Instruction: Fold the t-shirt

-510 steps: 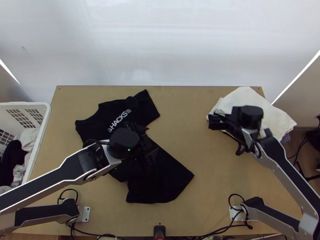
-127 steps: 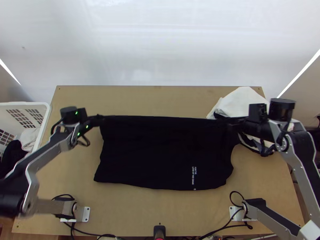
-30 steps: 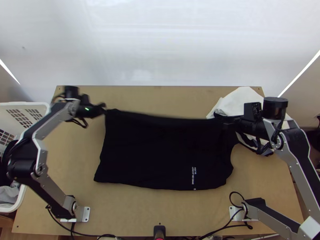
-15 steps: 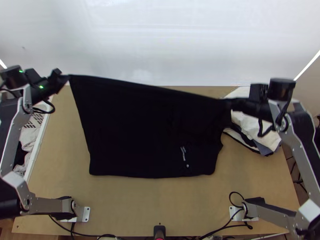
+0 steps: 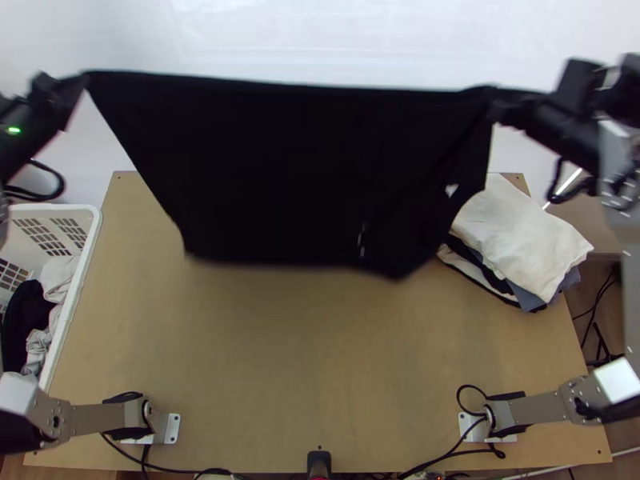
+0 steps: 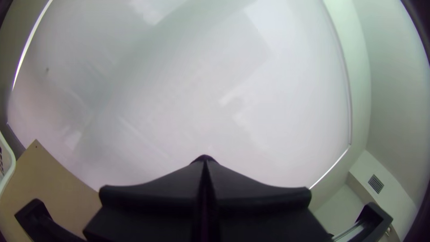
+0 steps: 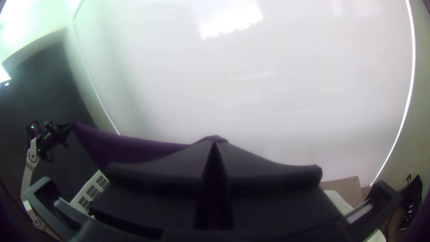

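Two hands share one t-shirt: the left hand [image 5: 80, 80] is closed on one upper corner of the cloth and the right hand [image 5: 500, 100] is closed on the other, far across from it. In the left wrist view, the left hand [image 6: 205, 166] has its two fingers pressed together with a bit of dark cloth at their tips; in the right wrist view, the right hand [image 7: 216, 145] pinches the cloth the same way. The one black t-shirt [image 5: 304, 168] hangs between the two hands, its upper edge drawn nearly straight from one to the other, the rest falling from that edge toward the arms' bases. Below the right hand, the shirt's side slants inward, with one small white patch near it. Closer to the bases than the right hand lies one stack of folded cloths [image 5: 520, 232], white on top, dark and blue-grey edges showing under it. Closer to the bases than the left hand stands one white basket [image 5: 94, 232] with white and dark clothes inside. Beneath both hands spreads one table [image 5: 280, 360].
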